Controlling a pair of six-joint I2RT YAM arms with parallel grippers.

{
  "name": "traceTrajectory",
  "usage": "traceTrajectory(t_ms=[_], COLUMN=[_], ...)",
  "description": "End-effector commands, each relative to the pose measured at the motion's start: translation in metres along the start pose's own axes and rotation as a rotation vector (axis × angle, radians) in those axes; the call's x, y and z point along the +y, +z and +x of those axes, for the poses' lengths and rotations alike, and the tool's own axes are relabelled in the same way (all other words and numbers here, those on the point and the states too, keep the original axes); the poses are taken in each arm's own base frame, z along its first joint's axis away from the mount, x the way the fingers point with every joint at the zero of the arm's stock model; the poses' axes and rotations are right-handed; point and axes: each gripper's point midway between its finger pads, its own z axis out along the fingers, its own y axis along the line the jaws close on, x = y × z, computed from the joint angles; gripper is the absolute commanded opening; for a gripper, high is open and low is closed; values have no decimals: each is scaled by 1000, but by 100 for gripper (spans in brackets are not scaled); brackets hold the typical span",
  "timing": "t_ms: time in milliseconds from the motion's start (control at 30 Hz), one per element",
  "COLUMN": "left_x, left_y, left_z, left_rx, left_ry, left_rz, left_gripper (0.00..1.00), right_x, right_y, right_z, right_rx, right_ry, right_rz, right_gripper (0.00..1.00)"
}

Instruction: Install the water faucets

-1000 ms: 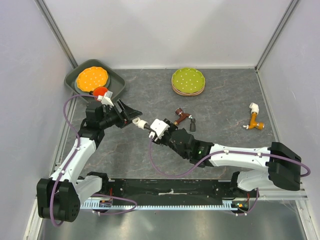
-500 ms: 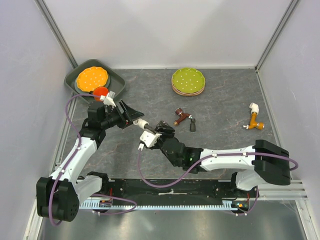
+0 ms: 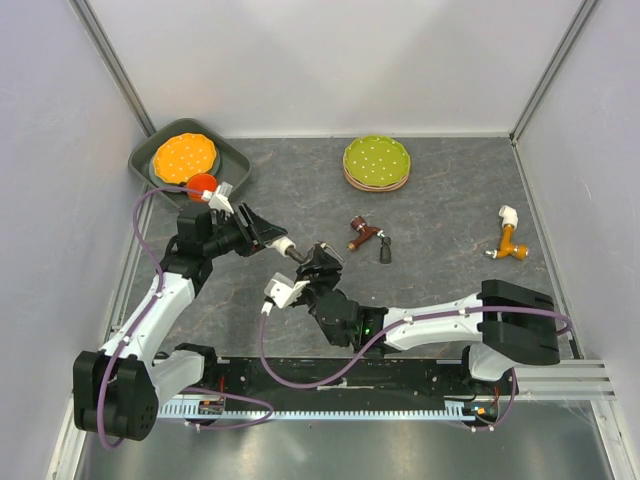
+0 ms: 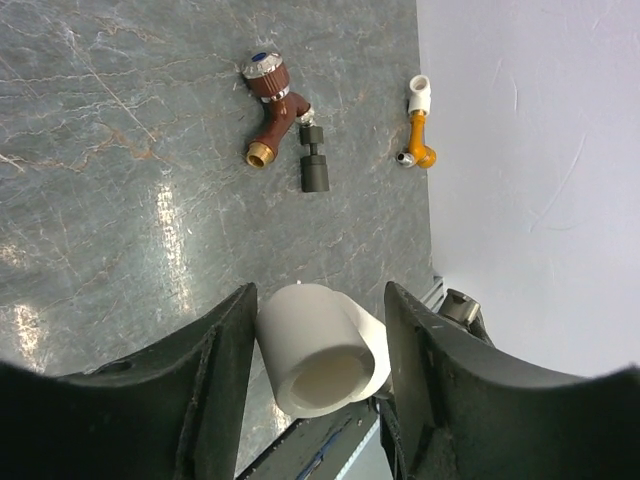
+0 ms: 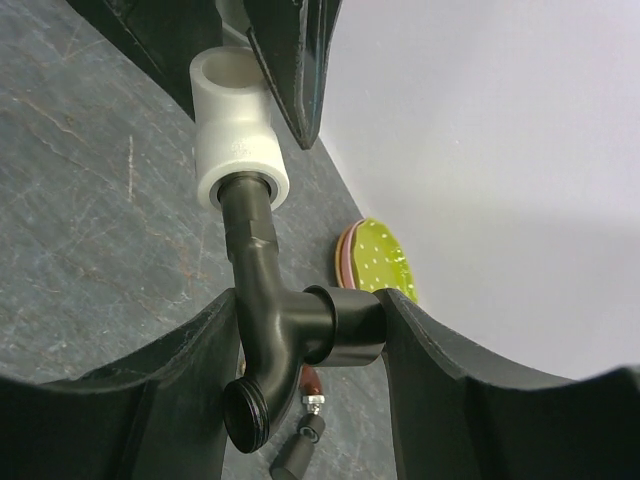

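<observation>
White elbow fitting (image 4: 320, 350) sits clamped in the left gripper (image 4: 320, 300); the dark grey tap (image 5: 270, 290), clamped in the right gripper (image 5: 310, 310), has its stem in that fitting's socket. Their shared axis runs from the fitting toward the right gripper, likely the line for seating.

The left end effector (image 4: 320, 300) fills the bottom edge, its two dark fingers (image 4: 215, 380) pressed against either side of a white fitting (image 4: 320, 350) whose open round end faces the camera. Beyond it, on the grey marbled tabletop (image 4: 120, 150), lies a reddish-brown tap (image 4: 272, 115) with a short black piece (image 4: 315, 172) just beside it. Farther right, near the pale wall (image 4: 530, 150), lies an orange tap (image 4: 420, 142) with a white elbow (image 4: 420, 97) on one end.
</observation>
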Motion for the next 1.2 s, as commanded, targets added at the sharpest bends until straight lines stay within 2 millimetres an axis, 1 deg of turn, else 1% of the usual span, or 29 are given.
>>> traceTrajectory(t_ms=[0, 100, 133, 200, 233, 300, 333, 367, 433, 467, 500, 533, 567, 600, 633, 667, 700, 733, 767, 800, 833, 867, 900, 933, 1000, 1133, 1167], left_x=[-24, -26, -27, -29, -29, -33, -34, -35, -39, -41, -40, -43, -44, -46, -47, -48, -49, -50, -51, -52, -52, -53, -54, -54, -54, -53, -53], left_y=[-3, -2, -2, -2, -2, -4, -4, -6, -7, -8, -9, -9, -10, -11, -11, -11, -12, -12, -13, -13, -14, -14, -14, -14, -14, -14, -15], left_z=[-5, -3, -3, -1, -1, -3, -3, -3, -7, -7, -7, -8, -8, -7, -8, -8, -7, -8, -8, -7, -7, -8, -7, -7, -7, -9, -11], left_rx=[9, 17, 23, 32, 31, 17, 11, 6, -21, -28, -31, -39, -40, -41, -44, -44, -45, -49, -54, -52, -53, -54, -54, -52, -52, -62, -74], left_ry=[73, 76, 77, 82, 83, 95, 93, 93, 104, 107, 107, 110, 112, 115, 116, 116, 118, 115, 119, 121, 122, 124, 127, 125, 126, 117, 118], left_rz=[66, 72, 79, 86, 87, 99, 103, 106, 125, 131, 134, 144, 151, 160, 166, 171, 178, 180, 186, 192, 194, 197, 202, 203, 204, 197, 190], left_gripper=[57, 46, 34, 19, 2, 2, 2, 2, 2, 2, 2, 2, 2, 2, 2, 2, 2, 2, 2, 2, 2, 2, 2, 2, 2, 2, 2], right_x=[-28, -28, -27, -26, -24, -21, -18, -20, -17, -19, -15, -17, -19, -17, -17, -19, -15, -15, -16, -15, -15, -14, -15, -17, -16, -14, -11], right_y=[3, 2, 3, 3, 4, 4, 4, 3, 4, 3, 4, 5, 5, 5, 10, 10, 11, 15, 14, 15, 19, 19, 20, 23, 22, 21, 19], right_z=[-23, -23, -23, -23, -22, -24, -25, -28, -29, -32, -32, -30, -32, -30, -27, -27, -25, -23, -20, -22, -21, -17, -20, -17, -19, -17, -14], right_rx=[-17, -10, -7, 0, 1, -4, -9, -18, -26, -39, -41, -38, -45, -36, -37, -40, -32, -37, -40, -40, -51, -50, -58, -61, -71, -73, -58], right_ry=[37, 32, 32, 43, 65, 92, 148, 185, 239, 328, 361, 401, 504, 536, 580, 638, 726, 782, 830, 939, 986, 1024, 1094, 1108, 1110, 1064, 1052], right_rz=[128, 145, 149, 149, 145, 126, 116, 110, 74, 67, 40, 36, 30, 13, -2, -14, -31, -54, -69, -84, -123, -141, -156, -161, -176, -192, -200], right_gripper=[0, 0, 0, 0, 0, 0, 0, 0, 0, 0, 0, 0, 0, 0, 0, 0, 0, 0, 0, 0, 0, 0, 0, 0, 0, 0, 0])
